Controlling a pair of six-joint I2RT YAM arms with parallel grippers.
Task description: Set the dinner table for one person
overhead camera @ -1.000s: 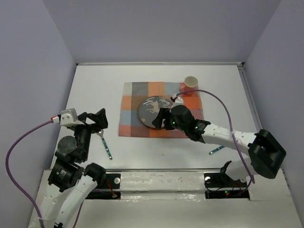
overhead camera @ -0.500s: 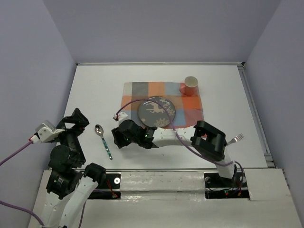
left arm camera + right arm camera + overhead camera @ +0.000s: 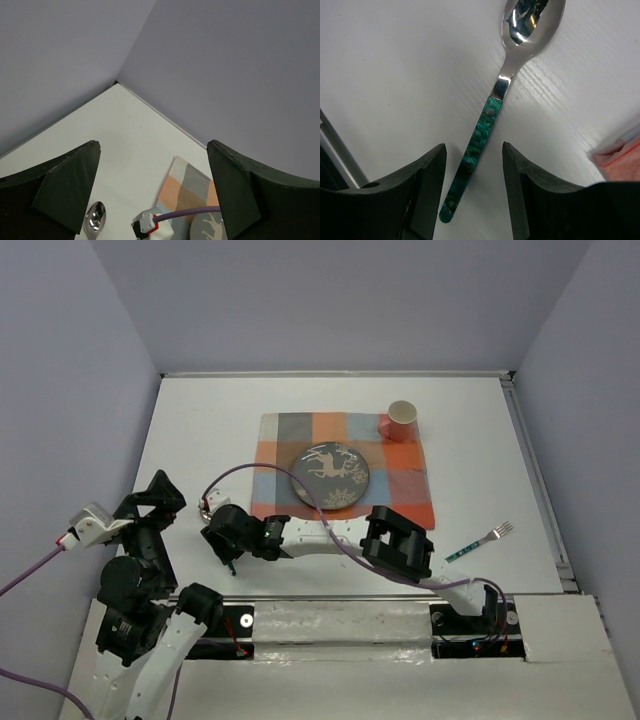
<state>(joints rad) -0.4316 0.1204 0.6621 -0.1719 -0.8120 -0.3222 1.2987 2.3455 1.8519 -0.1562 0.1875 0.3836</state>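
Observation:
The dinner table (image 3: 200, 430) is a white tabletop. A spoon (image 3: 492, 107) with a green handle lies on it at the front left. My right gripper (image 3: 226, 536) reaches across and hovers over it, hiding most of it in the top view. In the right wrist view the right gripper (image 3: 474, 167) is open, its fingers on either side of the handle and not touching it. My left gripper (image 3: 152, 502) is drawn back at the left, open and empty. The left wrist view shows the spoon's bowl (image 3: 95, 221).
A dark patterned plate (image 3: 329, 477) lies on the orange, blue and grey checked cloth (image 3: 400, 485). A pink cup (image 3: 401, 420) stands on the cloth's far right corner. A green-handled fork (image 3: 480, 542) lies on the table at the right. The cloth's corner (image 3: 620, 157) is close to the spoon.
My right arm has swung from the plate leftwards across the table to above the spoon. My left arm has drawn back from the spoon towards the left edge.

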